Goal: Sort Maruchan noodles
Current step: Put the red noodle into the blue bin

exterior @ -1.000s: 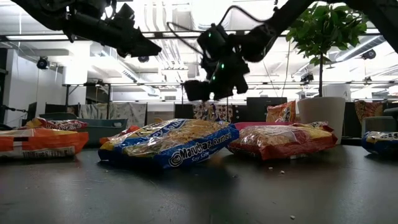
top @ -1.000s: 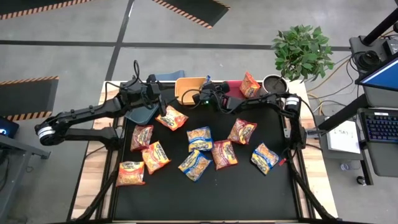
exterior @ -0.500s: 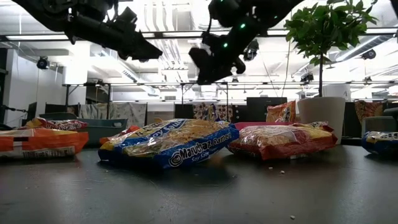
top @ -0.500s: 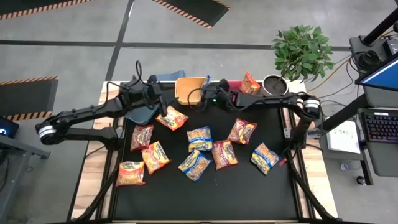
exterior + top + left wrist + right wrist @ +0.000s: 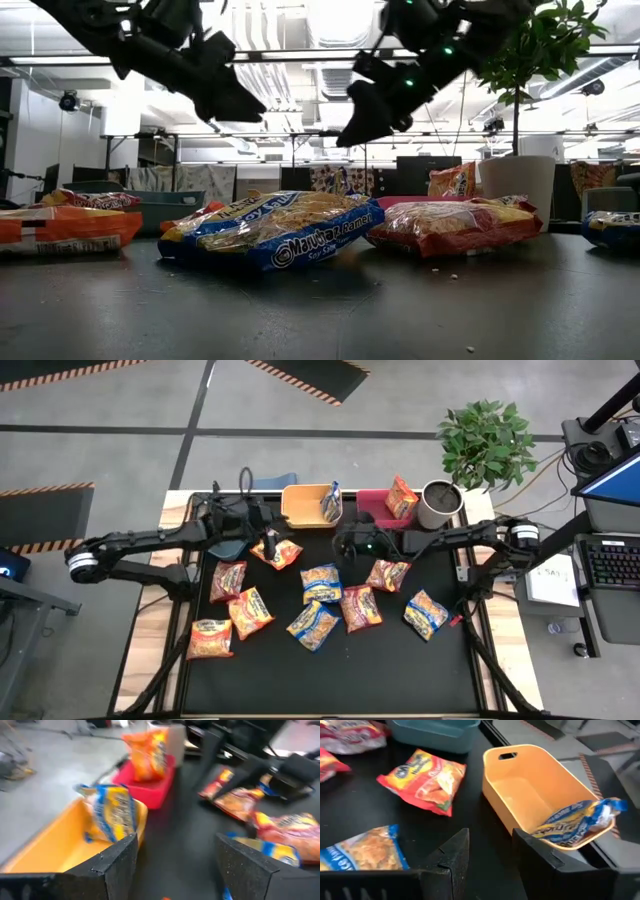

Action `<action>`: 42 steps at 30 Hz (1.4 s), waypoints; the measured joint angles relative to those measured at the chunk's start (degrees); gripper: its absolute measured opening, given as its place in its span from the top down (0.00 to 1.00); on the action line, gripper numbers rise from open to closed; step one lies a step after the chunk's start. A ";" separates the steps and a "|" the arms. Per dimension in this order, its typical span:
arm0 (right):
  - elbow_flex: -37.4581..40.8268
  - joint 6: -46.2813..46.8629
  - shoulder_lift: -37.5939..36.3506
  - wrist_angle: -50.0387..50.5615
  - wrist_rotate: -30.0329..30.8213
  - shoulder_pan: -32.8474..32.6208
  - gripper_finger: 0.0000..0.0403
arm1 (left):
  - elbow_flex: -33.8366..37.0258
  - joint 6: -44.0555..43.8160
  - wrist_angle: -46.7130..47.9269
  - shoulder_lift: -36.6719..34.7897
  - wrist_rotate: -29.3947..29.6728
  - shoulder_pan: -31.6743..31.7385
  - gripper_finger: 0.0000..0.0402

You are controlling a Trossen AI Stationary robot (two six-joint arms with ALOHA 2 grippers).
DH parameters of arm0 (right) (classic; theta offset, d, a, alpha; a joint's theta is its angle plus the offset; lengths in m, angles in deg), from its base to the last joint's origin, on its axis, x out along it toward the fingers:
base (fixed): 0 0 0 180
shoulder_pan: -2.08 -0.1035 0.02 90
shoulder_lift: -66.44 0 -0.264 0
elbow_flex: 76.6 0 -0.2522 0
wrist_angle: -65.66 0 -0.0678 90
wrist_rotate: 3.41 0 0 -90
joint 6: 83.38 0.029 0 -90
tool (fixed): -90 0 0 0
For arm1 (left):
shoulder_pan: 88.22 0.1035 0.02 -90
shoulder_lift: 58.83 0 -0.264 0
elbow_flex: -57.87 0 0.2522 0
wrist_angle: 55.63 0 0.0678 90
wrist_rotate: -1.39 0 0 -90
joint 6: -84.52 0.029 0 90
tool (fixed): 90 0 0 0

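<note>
Flat, crinkly Maruchan noodle packets (image 5: 322, 582) lie scattered on the black table (image 5: 330, 675), most lying apart from one another and a few touching or overlapping. A blue-trimmed packet (image 5: 332, 502) stands on edge inside the yellow bin (image 5: 300, 507), and an orange packet (image 5: 402, 496) leans in the red bin (image 5: 370, 502) beside it. A blue bin (image 5: 225, 542) sits under the left arm. The left gripper (image 5: 268, 542) hovers over an orange packet (image 5: 277, 552) near the bins, fingers (image 5: 120, 855) spread wide and holding nothing. The right gripper (image 5: 350, 542) hangs above the table in front of the bins, fingers (image 5: 452, 855) partly apart and empty. The packets look light, with slick plastic skin over a stiff, brittle noodle block that could crack under a hard squeeze. Pinching across a packet's short width, or at a crimped end seam, seems the surest hold; a flat packet may slide before the fingers get under it.
</note>
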 joint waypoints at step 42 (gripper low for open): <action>11.21 -22.97 -22.09 -13.46 -12.11 0.43 0.69 | -5.03 -10.33 19.88 14.81 8.75 -18.81 0.43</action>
